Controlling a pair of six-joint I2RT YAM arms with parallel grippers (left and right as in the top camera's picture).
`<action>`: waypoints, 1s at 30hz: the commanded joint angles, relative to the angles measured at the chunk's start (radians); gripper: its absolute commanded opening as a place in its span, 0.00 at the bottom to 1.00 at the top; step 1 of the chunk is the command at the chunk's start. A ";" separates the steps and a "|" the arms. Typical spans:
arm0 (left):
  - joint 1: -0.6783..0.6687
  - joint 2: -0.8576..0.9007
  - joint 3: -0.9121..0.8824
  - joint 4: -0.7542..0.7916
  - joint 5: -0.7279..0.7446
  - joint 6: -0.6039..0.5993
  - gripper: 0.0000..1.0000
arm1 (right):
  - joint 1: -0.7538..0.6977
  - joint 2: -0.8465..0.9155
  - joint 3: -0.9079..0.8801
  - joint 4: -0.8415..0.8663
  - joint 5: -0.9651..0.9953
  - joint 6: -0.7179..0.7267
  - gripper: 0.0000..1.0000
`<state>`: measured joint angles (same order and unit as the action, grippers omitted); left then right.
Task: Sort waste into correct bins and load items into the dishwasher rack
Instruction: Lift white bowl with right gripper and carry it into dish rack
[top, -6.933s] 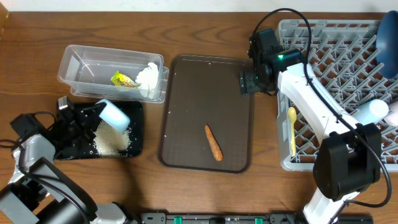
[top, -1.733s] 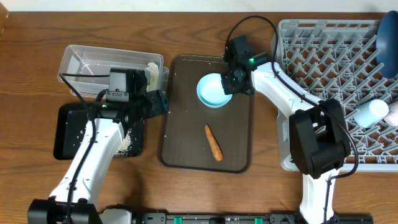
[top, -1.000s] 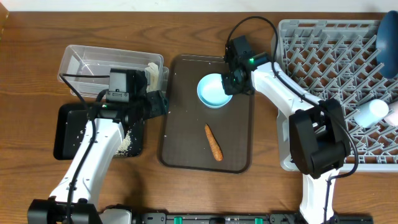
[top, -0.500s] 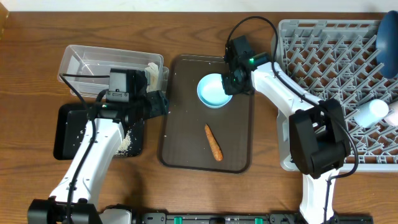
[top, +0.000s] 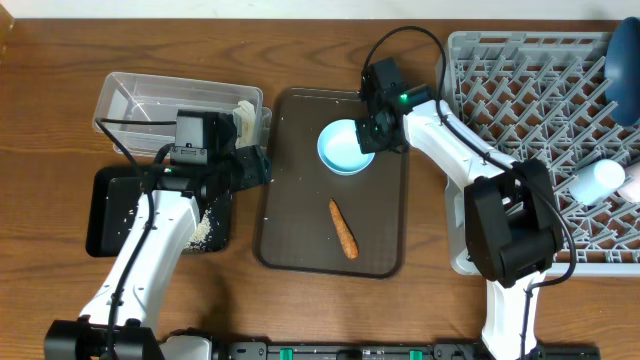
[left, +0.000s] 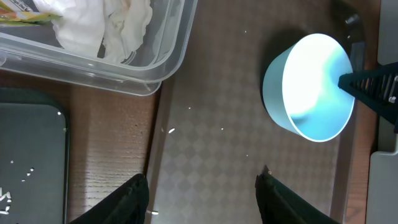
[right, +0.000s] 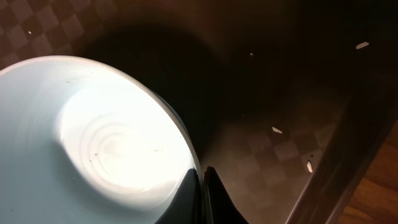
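Observation:
The pale blue bowl (top: 343, 146) sits on the brown serving tray (top: 300, 250), near its far end. My right gripper (right: 202, 180) is shut on the bowl's right rim (right: 93, 143), one finger inside and one outside. My left gripper (left: 200, 186) hangs open over the tray's left edge, well short of the bowl (left: 311, 87), with nothing between its fingers. An orange carrot piece (top: 344, 228) lies on the tray nearer me. The clear tub (top: 150, 105) holds white tissue (left: 124, 25) and a yellow-green wrapper (left: 18, 7). Rice (top: 205, 228) lies in the black tray (top: 110, 215).
The grey dishwasher rack (top: 540, 80) fills the right side, with a dark blue plate (top: 625, 55) at its far corner and two small cups (top: 597, 180) at its right edge. Stray rice grains (right: 277, 130) dot the brown tray.
The bowl, earlier tipped over the black tray by the left gripper, now sits on the brown tray in the right gripper. Over the last second neither arm has visibly moved.

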<state>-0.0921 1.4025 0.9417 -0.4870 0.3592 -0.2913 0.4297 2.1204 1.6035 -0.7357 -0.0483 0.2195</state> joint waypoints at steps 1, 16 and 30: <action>0.004 -0.005 0.010 -0.002 -0.013 0.005 0.58 | 0.012 0.003 0.012 0.000 0.015 -0.017 0.01; 0.004 -0.005 0.010 -0.002 -0.013 0.005 0.58 | -0.142 -0.338 0.111 0.095 0.435 -0.360 0.01; 0.004 -0.005 0.010 -0.002 -0.013 0.005 0.58 | -0.357 -0.279 0.109 0.276 0.973 -0.801 0.01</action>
<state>-0.0921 1.4025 0.9417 -0.4896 0.3588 -0.2913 0.1162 1.8080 1.7195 -0.4648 0.8165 -0.4782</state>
